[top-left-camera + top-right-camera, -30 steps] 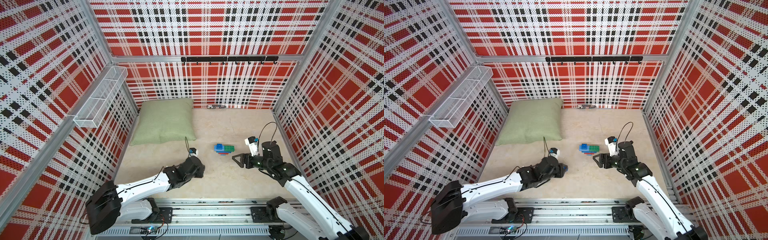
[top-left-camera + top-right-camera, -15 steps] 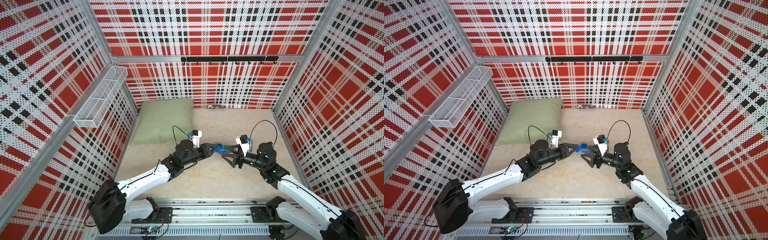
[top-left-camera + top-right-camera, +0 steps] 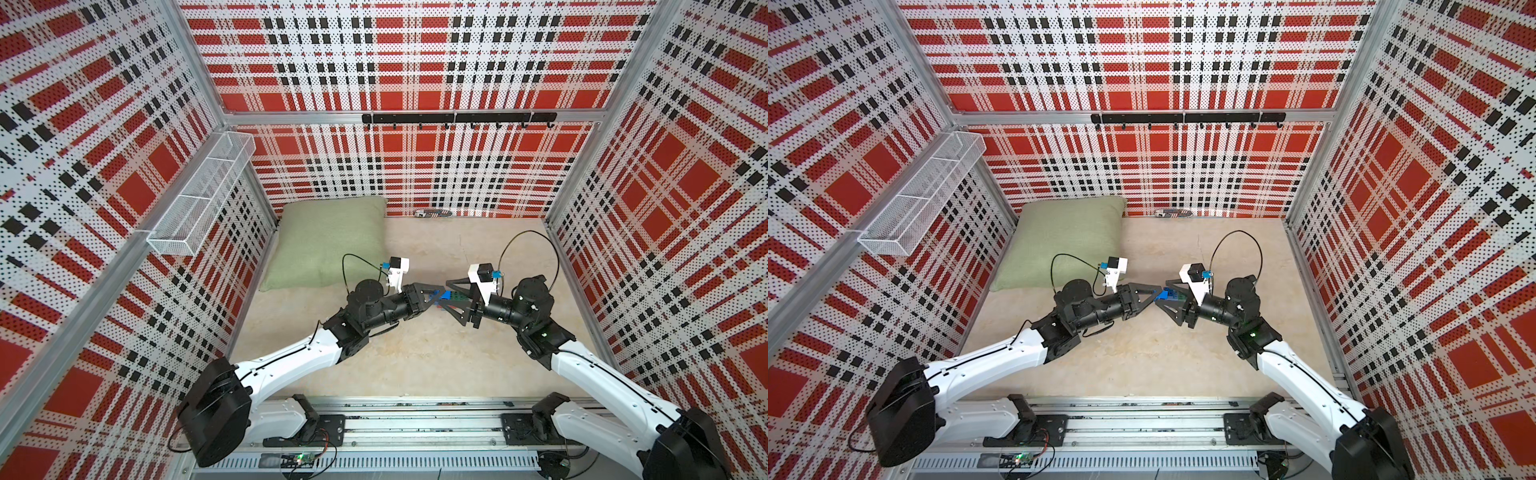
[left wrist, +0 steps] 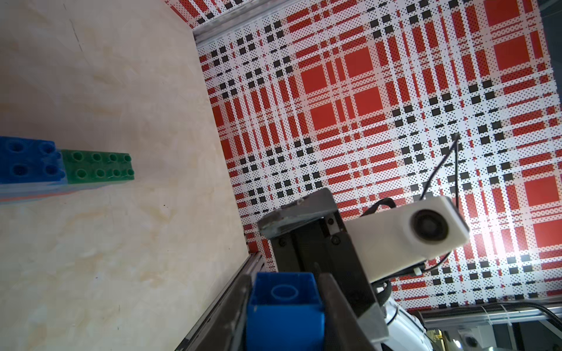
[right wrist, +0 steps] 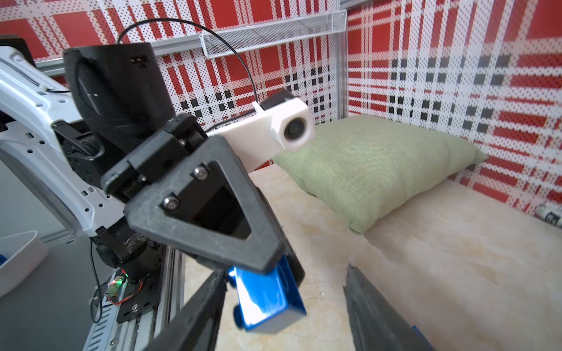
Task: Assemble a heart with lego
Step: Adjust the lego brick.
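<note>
Evidently a handover is the step in hand: in both top views the left claw [image 3: 432, 291] and the right claw [image 3: 445, 294] meet tip to tip, and the heart [image 3: 459, 296], a flat cluster of blue, green and red studded bricks, shows on the pale marbled counter [image 3: 415, 353] between the right claw's spread fingers, seemingly below them. From the left wrist, the left claw is clenched on a small glossy blue plastic brick [image 4: 284, 310], hollow side outward. One grey pad [image 4: 299, 216] of the right claw is just beyond it, and the heart lies well apart on the counter. From the right wrist, the right claw stands released, its dark fingers [image 5: 194, 316] astride the blue brick, one close beside it, the other clear. Next, I judge, those fingers must close squarely on the blue brick before the left claw lets go. A second ago the claws were apart, the left one low towards the counter's front, the heart unobstructed between them.
</note>
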You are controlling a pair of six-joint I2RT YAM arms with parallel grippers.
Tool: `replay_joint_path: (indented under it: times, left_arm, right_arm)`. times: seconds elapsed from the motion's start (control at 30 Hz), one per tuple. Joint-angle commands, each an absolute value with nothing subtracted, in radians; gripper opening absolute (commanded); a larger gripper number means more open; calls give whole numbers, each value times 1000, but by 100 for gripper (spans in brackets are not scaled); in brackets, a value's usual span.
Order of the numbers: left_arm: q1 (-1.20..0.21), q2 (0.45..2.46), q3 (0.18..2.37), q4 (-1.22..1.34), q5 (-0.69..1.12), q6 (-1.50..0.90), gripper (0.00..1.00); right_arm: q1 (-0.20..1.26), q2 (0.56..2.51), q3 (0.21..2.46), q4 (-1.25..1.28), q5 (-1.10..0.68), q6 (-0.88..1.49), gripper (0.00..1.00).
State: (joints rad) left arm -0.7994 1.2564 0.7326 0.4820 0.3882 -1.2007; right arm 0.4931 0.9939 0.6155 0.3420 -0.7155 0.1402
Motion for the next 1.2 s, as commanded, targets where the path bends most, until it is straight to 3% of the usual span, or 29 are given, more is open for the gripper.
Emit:
replay_joint_path:
  times: [0.0, 0.3, 0.43, 0.57, 0.8, 1.0, 1.17]
  left_arm:
    - [-805, 1258, 757, 518, 433, -1215, 21]
    - [-803, 1245, 750, 526, 449, -1230, 21]
    - [-793, 1233, 744, 526, 447, -1230, 22]
    - [-787, 1225, 742, 526, 448, -1222, 31]
    - [-744, 1190, 761, 524, 439, -1124, 54]
    - [-671, 1150, 732, 472, 364, -869, 56]
    - [-695, 1167, 692, 559, 441, -727, 55]
  right_arm:
    - [500, 993, 637, 320, -755, 104, 56]
    - [499, 1027, 684, 267, -808, 89, 48]
    - [499, 1014, 695, 239, -803, 87, 38]
    - [500, 1006, 713, 215, -808, 105, 24]
    - [495, 999, 762, 86, -765, 173, 21]
    - [434, 983, 765, 34, -741, 459, 21]
    - [368, 966, 710, 120, -787, 866, 23]
